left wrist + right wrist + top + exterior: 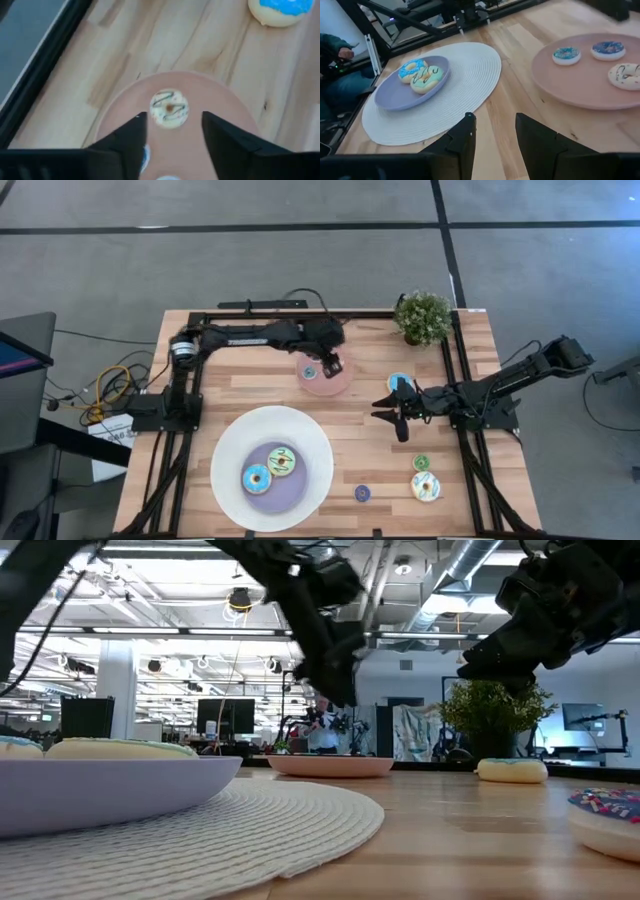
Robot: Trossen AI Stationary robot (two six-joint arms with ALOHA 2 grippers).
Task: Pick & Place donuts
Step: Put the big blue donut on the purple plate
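My left gripper [330,366] hovers open over the pink plate [340,383]. In the left wrist view its fingers stand on either side of a small cream donut with dark drizzle [170,109], which lies flat on the plate. The right wrist view shows three small donuts there: two blue [566,55] [608,49] and the cream one [625,75]. My right gripper [383,408] is open beside a larger blue donut [400,383]. A blue donut [256,478] and a green donut [281,461] lie on the lavender plate on the big white placemat.
On the table's near right lie a small green donut [421,463], a white sprinkled donut [426,486] and a small blue one [362,493]. A potted plant [423,317] stands at the far edge. The big white placemat [230,450] fills the near left.
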